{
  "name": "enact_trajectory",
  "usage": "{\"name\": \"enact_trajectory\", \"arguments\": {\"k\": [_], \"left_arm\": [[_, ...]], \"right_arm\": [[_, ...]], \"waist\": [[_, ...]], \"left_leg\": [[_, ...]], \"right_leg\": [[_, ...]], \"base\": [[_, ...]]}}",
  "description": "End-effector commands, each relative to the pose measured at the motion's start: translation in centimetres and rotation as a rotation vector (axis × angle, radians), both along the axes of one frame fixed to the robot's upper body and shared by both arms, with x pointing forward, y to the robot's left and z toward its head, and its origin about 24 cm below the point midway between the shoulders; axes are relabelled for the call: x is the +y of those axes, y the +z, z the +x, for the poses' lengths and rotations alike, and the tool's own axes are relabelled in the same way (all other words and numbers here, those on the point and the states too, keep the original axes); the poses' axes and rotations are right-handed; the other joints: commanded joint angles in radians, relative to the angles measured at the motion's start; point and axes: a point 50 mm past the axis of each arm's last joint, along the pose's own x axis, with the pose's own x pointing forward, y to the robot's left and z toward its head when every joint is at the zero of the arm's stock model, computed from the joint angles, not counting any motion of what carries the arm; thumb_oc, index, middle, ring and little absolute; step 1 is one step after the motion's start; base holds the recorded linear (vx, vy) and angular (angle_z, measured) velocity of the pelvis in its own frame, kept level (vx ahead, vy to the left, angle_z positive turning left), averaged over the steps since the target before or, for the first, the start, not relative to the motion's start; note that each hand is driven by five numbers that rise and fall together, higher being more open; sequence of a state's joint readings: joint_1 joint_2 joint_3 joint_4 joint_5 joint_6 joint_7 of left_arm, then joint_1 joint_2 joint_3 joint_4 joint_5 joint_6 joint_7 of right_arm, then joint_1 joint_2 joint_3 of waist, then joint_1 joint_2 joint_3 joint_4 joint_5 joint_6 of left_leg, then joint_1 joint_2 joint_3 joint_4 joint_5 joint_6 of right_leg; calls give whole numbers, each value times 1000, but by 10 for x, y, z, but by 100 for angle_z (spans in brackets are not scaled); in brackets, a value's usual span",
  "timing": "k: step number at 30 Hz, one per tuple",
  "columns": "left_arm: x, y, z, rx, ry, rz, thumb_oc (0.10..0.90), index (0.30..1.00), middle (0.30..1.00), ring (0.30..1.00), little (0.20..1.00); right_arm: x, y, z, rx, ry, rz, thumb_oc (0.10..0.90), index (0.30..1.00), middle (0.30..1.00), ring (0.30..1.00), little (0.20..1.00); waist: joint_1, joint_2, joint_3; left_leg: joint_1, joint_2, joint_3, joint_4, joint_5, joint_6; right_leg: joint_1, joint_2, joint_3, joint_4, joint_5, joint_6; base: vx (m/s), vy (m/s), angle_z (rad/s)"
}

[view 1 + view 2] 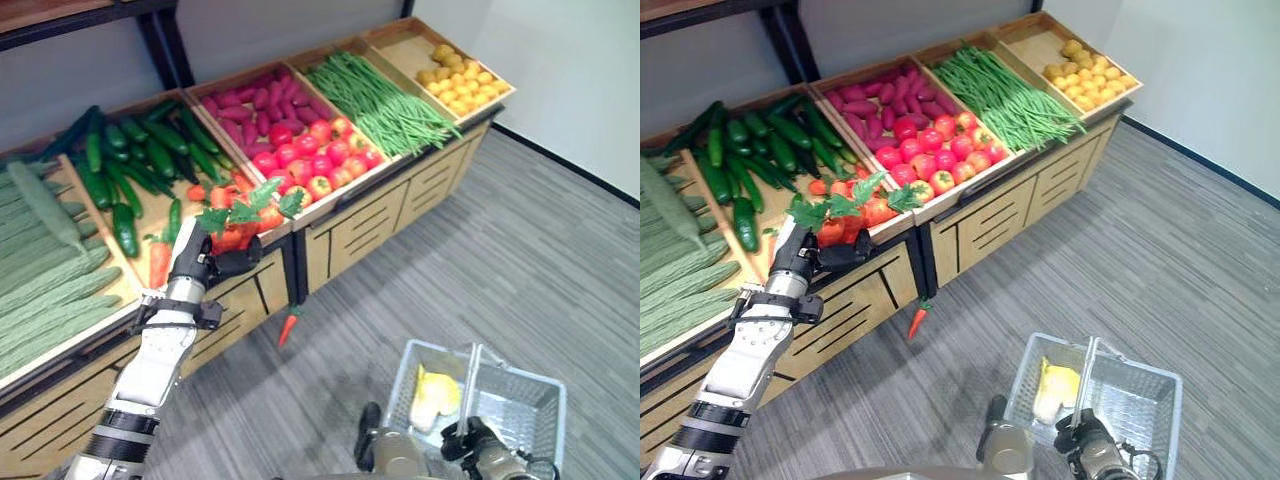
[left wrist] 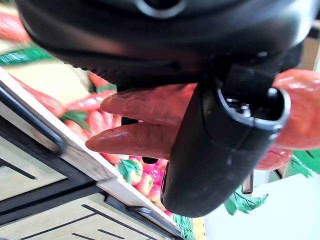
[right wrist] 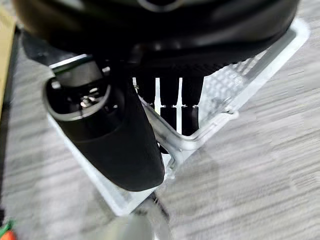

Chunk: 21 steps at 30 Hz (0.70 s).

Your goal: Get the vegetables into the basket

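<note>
While clamped in left hand (image 1: 200, 262), carrots (image 1: 240, 222) lifted just above display bin (image 1: 290, 222); one carrot (image 1: 288, 325) lying on floor beside stand. Right hand (image 3: 150, 115) curled round basket (image 1: 520, 400) handle. Pick step; next, carry across, release over basket.

A bunch of orange carrots (image 1: 238, 225) with green leafy tops sits in the left robot hand (image 1: 195, 262), its fingers curled round them, above the near edge of the carrot crate. The left wrist view shows their tapered orange tips (image 2: 145, 137) poking out past the thumb. One more carrot (image 1: 288, 322) lies on the floor in front of the stand, between two cabinets, its green top towards the stand. The basket (image 1: 530, 405), a pale plastic one with a plastic handle (image 3: 170, 137) gripped by the right robot hand (image 1: 470, 442), sits low at the near right over the grey floor, with a yellowish-white vegetable (image 1: 436, 396) lying in its left half.
</note>
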<state>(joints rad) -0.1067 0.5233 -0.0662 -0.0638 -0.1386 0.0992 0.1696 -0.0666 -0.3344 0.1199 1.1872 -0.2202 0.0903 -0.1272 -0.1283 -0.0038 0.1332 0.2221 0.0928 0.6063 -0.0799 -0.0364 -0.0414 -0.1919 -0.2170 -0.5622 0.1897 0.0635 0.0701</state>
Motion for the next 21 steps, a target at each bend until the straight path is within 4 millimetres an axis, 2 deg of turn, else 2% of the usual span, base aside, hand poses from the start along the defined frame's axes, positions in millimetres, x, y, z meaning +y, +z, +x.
{"name": "enact_trajectory", "arguments": {"k": [1, 7, 12, 17, 18, 20, 21], "left_arm": [[-9, 57, -2, -284, -77, 38, 400, 300, 300, 300, 300], [-11, 52, -2, -266, -82, 11, 400, 300, 300, 300, 300], [-12, 46, -3, -245, -78, -23, 400, 300, 300, 300, 300], [-11, 43, -5, -238, -70, -49, 400, 300, 300, 300, 300], [-10, 42, -6, -239, -68, -67, 400, 300, 300, 300, 300], [-10, 41, -7, -240, -64, -81, 400, 300, 300, 300, 300], [-11, 42, -7, -248, -63, -92, 400, 300, 300, 300, 300]], "right_arm": [[0, -10, -36, 145, 89, -48, 400, 300, 300, 300, 300], [-3, -8, -35, 137, 87, -57, 400, 300, 300, 300, 300], [-7, -7, -35, 134, 85, -67, 400, 300, 300, 300, 300], [-11, -4, -31, 114, 72, -77, 400, 300, 300, 300, 300], [-14, -2, -27, 98, 66, -86, 400, 300, 300, 300, 300], [-16, -1, -25, 91, 55, -86, 400, 300, 300, 300, 300], [-17, 0, -23, 83, 53, -89, 400, 300, 300, 300, 300]], "waist": [[-3, -45, -112], [-11, -24, -124], [-11, 0, -120], [-9, 6, -105], [3, 2, -80], [27, -12, -48], [38, -18, -36]], "left_leg": [[-56, -42, -80, -7, -14, 2], [-41, -8, -78, -3, -1, -20], [-38, 38, -70, 2, 29, -54], [-59, 78, -71, 54, 32, -77], [-112, 126, -96, 180, 41, -106], [-170, 141, -150, 283, 93, -114], [-210, 137, -224, 341, 109, -123]], "right_leg": [[117, -77, 179, -177, 176, 170], [157, -39, 184, -200, 124, 147], [171, 0, 195, -209, 86, 124], [176, 24, 198, -203, 56, 104], [183, 45, 201, -202, 36, 82], [183, 53, 201, -203, 43, 55], [181, 55, 207, -203, 44, 49]], "base": [[123, -138, -63], [75, -115, -13], [56, -120, 8], [31, -129, 0], [-1, -183, -6], [-90, -168, -2], [-110, -21, -11]]}}
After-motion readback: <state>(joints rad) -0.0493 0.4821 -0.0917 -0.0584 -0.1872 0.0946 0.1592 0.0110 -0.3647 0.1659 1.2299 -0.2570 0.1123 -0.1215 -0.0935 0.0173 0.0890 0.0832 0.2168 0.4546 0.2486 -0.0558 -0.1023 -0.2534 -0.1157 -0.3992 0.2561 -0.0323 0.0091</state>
